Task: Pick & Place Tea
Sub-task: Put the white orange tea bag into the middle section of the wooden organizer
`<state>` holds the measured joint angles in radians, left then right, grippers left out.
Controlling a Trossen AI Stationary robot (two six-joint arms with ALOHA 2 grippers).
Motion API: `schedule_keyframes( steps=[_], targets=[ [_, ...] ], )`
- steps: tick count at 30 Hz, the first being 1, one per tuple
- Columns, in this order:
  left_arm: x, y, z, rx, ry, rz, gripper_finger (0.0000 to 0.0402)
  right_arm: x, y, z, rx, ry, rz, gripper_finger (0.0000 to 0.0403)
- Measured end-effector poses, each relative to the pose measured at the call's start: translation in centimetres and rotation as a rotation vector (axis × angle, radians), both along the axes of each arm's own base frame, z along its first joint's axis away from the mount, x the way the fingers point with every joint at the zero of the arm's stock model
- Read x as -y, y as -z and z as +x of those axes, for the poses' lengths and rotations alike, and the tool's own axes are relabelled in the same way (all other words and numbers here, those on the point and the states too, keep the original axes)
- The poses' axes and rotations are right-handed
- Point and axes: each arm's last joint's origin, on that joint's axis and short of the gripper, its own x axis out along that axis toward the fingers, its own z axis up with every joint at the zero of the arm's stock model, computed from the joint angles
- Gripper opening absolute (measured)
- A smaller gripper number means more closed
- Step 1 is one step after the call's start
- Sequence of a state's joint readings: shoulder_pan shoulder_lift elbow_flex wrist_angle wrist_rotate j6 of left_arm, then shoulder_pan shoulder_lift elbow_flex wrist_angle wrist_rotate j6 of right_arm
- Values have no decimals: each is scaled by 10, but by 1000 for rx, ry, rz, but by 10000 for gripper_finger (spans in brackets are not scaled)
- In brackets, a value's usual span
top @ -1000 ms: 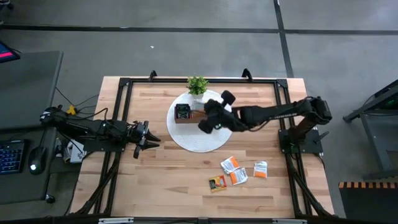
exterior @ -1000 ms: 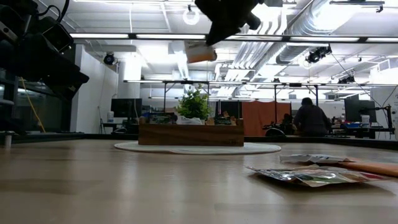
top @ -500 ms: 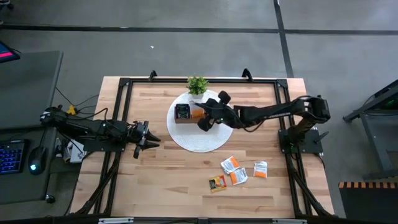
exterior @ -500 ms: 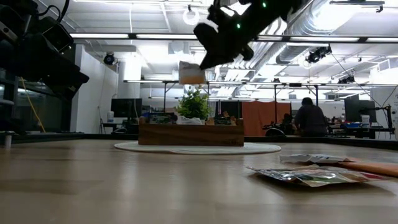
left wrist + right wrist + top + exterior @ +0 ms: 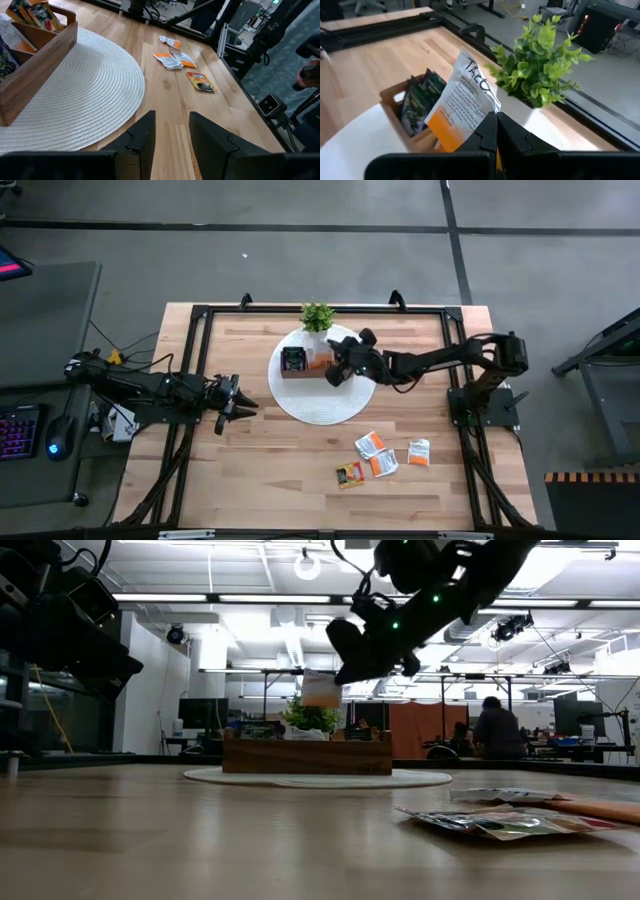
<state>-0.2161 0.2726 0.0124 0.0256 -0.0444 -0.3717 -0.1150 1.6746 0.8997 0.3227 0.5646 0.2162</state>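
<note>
A white-and-orange tea sachet hangs over the brown wooden tray, with my right gripper shut on it. In the low view the sachet is a little above the tray. Dark green sachets stand in the tray's compartment. Several loose sachets lie flat on the table near its front right. My left gripper waits open at the table's left, level, with nothing between its fingers. My right gripper pinches the sachet's edge between its two shut fingers. The fingers come from the table's right, slanting down. The sachet is lifted clear and tilted, sticking out ahead of the fingertips above the tray.
The tray stands on a round white woven mat. A small green potted plant stands just beyond the tray. Black frame rails run along the table's edges. A person sits in the room behind.
My right gripper has come down toward the tray with the sachet and has rolled a little. The sachet has stayed in its hold, well above the tray before and just above it now.
</note>
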Motion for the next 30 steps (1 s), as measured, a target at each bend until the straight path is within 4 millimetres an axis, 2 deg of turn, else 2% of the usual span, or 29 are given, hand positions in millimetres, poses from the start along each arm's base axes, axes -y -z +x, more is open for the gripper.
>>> schedule_keyframes(
  steps=[7, 11, 21, 30],
  targets=[
    [0, 0, 0, -2, 0, 0, 117, 14, 7, 15, 6, -29, 13, 0],
    [0, 1, 0, -5, 0, 1, 117, 17, 20, 21, -27, -37, 28, 0],
    [0, 1, 0, -7, 1, 1, 117, 17, 42, 27, -58, -49, 69, 0],
    [0, 1, 0, -7, 0, 1, 117, 22, 44, 26, -72, -41, 65, 0]
  ],
)
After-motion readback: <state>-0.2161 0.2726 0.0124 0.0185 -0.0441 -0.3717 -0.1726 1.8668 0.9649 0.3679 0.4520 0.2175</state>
